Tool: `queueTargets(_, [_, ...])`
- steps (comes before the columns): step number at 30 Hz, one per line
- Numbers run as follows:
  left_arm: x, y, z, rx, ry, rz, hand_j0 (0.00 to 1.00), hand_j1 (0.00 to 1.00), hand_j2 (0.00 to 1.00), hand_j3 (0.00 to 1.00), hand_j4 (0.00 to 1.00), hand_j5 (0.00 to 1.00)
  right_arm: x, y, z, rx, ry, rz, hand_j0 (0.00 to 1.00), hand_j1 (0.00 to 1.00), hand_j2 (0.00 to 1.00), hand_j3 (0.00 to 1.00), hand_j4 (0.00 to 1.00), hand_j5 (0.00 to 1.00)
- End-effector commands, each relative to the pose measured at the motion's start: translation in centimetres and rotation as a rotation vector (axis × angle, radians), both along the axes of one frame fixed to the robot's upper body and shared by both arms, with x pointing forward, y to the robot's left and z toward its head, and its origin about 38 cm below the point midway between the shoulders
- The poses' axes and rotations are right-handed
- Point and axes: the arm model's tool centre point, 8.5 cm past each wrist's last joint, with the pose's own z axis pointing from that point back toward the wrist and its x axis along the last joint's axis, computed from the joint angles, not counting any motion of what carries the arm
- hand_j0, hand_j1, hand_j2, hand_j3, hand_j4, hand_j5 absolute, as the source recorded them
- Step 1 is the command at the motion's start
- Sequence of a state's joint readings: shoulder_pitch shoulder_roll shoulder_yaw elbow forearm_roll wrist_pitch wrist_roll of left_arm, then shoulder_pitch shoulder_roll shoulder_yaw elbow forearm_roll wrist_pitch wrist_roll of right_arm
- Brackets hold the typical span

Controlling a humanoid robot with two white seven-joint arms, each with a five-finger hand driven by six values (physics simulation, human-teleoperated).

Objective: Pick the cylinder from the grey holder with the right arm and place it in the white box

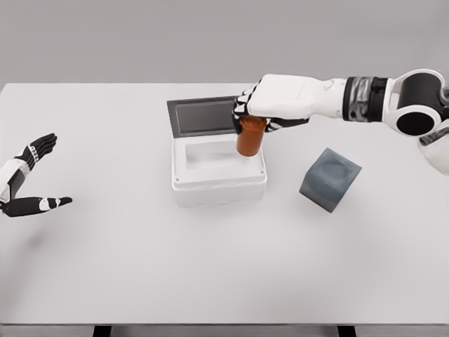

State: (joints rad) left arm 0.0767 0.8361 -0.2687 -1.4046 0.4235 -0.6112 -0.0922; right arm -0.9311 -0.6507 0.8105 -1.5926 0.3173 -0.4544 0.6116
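1. While the right hand [263, 105] is clamped on the cylinder [250, 135], the pick stage of the task can be judged complete: the orange-brown cylinder is clear of the grey holder [330, 179] and hangs from the fingers, gripped at its upper end.
2. Cylinder position: upright or close to it, over the right part of the white box [219, 181]. Its lower end overlaps the box's opening. Whether it touches the box floor or hangs just above it cannot be told from this view.
3. Box condition: the white box stands near the middle of the bench [140, 281], slightly toward the far edge. Its dark lid [200, 116] is swung open behind it, toward the far edge, and the cavity shows no other contents.
4. Holder condition: the grey holder sits to the right of the box, apart from it, tilted on the bench with its round recess visible and empty.
5. Left hand [28, 182]: located at the left edge of the bench, well apart from the task items, fingers spread, holding nothing.
6. Remaining work, as a judgement: lower the cylinder fully into the box cavity, release the grip, and withdraw the right arm.
7. Caution: the cylinder is near the right wall of the box; a sideways drift during lowering could catch the rim.
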Motion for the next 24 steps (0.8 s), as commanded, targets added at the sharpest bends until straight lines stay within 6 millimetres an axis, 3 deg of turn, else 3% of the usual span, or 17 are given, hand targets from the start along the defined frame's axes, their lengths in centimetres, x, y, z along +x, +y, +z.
queueTargets(1, [0.01,0.05,0.06,-0.003,0.0,0.002,1.0,1.0,1.0,1.0,1.0,1.0,0.13,0.03,-0.09,0.002,0.007,-0.01,0.4,0.4,0.4,0.4,0.4,0.4])
queueTargets(4, [0.02,0.06,0.06,-0.004,0.0,0.002,1.0,1.0,1.0,1.0,1.0,1.0,0.89,-0.31,-0.46,-0.002,0.017,-0.032,0.4,0.4,0.4,0.4,0.4,0.4])
queueTargets(21, [0.01,0.12,0.04,-0.007,0.001,0.005,1.0,1.0,1.0,1.0,1.0,1.0,0.75,0.14,-0.32,-0.001,0.013,-0.021,0.41,0.41,0.41,0.41,0.41,0.41])
queueTargets(23, [0.06,0.11,0.09,-0.007,-0.001,0.004,1.0,1.0,1.0,1.0,1.0,1.0,0.71,0.18,-0.3,-0.001,0.012,-0.018,0.46,0.46,0.46,0.46,0.46,0.46])
queueTargets(24, [0.06,0.1,0.09,-0.005,-0.001,0.004,1.0,1.0,1.0,1.0,1.0,1.0,0.64,0.23,-0.29,-0.006,0.005,-0.014,0.76,0.76,0.76,0.76,0.76,0.76])
